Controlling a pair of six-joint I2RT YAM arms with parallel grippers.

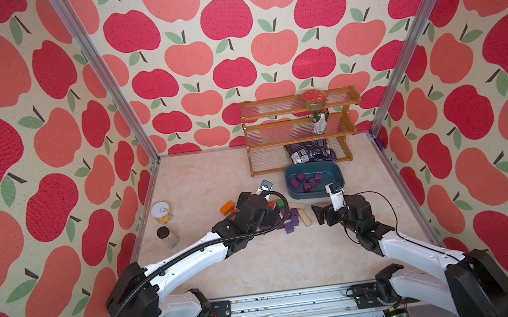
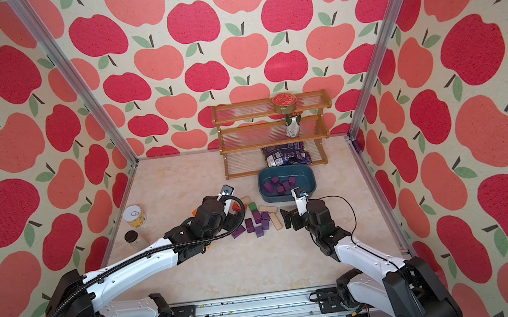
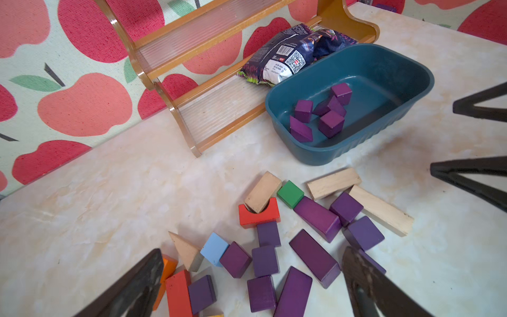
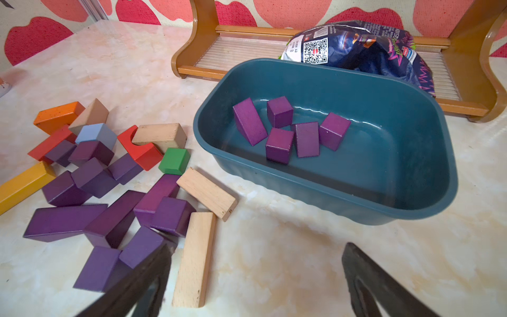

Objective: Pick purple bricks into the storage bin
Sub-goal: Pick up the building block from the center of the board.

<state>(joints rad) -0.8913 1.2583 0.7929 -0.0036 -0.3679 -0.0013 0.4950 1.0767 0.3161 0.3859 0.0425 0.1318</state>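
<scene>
The storage bin [image 4: 329, 197] sits on the table [image 4: 301, 260]. Five purple bricks [image 4: 279, 145] lie inside it, bunched toward one end. The loose purple bricks [image 4: 65, 221] lie on the table just beside the bin. They are mixed in a pile with tan blocks [image 4: 196, 258], a green block [image 4: 175, 161], a red arch block [image 4: 142, 153], an orange block [image 4: 57, 115] and a light blue block [image 4: 96, 133].

The left hand [image 3: 252, 249] is wide open and holds nothing. It hangs over the pile beside the bin. The right hand [image 4: 258, 245] is wide open and empty too. It is near the bin's front wall, at the edge of the pile.

Of the two wrist views, only the left one shows the other arm: the right hand's dark fingers [image 3: 472, 175] poke in beside the bin.

Only the top views show a shiny can with a ring-pull lid [image 1: 161, 212] and a jar with a dark lid [image 1: 166, 236]. Both stand well apart from the bin, past the pile. Behind the bin stands a wooden rack [image 1: 274, 123]. The top views also show a tin with a red lid [image 1: 314, 99] on its top shelf and a can [image 1: 320, 121] on the middle shelf.

The wrist views show the snack bag [image 4: 370, 52] up close. It lies on the lowest shelf, just behind the bin. It has a square code and a barcode [image 3: 284, 50]. The small words on it are too tiny to read. The marks on the red lid are too blurry to read.
</scene>
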